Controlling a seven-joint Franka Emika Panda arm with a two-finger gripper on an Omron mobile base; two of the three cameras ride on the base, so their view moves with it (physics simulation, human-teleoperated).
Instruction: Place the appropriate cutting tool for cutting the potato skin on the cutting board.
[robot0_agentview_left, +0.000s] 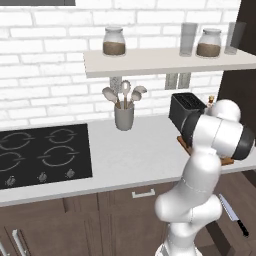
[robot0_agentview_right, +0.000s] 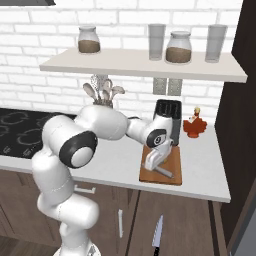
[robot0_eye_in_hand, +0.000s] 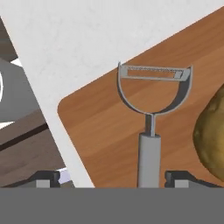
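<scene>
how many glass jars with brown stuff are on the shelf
2. One jar stands toward the shelf's left end, the other jar toward its right end, between two empty drinking glasses. Nothing seems hidden behind them.

Grey peeler (robot0_eye_in_hand: 150, 109) lies flat on the reddish-brown cutting board (robot0_eye_in_hand: 100, 127), blade head away from camera, handle between the spread gripper (robot0_eye_in_hand: 113, 178) fingertips (robot0_eye_in_hand: 47, 178). Potato (robot0_eye_in_hand: 211, 135) just beside it. Pale counter (robot0_eye_in_hand: 78, 43) beyond the board's rounded corner.
</scene>
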